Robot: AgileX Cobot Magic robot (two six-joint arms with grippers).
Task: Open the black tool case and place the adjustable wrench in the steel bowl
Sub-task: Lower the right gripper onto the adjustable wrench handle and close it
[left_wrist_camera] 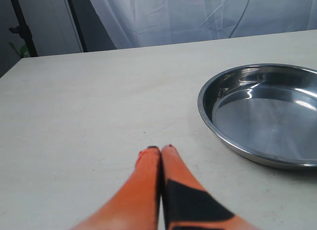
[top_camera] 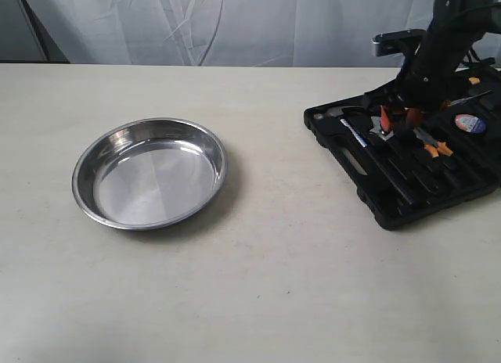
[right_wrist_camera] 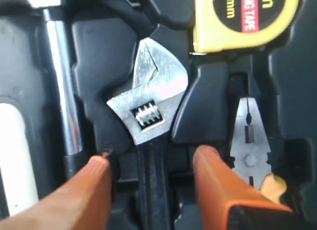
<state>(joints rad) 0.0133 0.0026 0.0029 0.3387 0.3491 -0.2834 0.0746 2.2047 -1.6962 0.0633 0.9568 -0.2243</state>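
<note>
The black tool case (top_camera: pixel 376 189) lies open at the table's right side, with tools in its moulded slots. The adjustable wrench (right_wrist_camera: pixel 148 106) rests in its slot, silver head showing and black handle running back between my right fingers. My right gripper (right_wrist_camera: pixel 151 158) is open, one orange finger on each side of the handle and a gap on both sides; in the exterior view it (top_camera: pixel 391 120) hangs low over the case. The steel bowl (top_camera: pixel 149 173) sits empty at left. My left gripper (left_wrist_camera: pixel 161 149) is shut on nothing above bare table, beside the bowl (left_wrist_camera: pixel 262 116).
In the case, a yellow tape measure (right_wrist_camera: pixel 242 17) lies beyond the wrench head, pliers (right_wrist_camera: pixel 250 136) sit to one side and a chrome shaft (right_wrist_camera: pixel 62 81) to the other. Orange-handled pliers (top_camera: pixel 434 144) show in the exterior view. A white curtain hangs behind the table.
</note>
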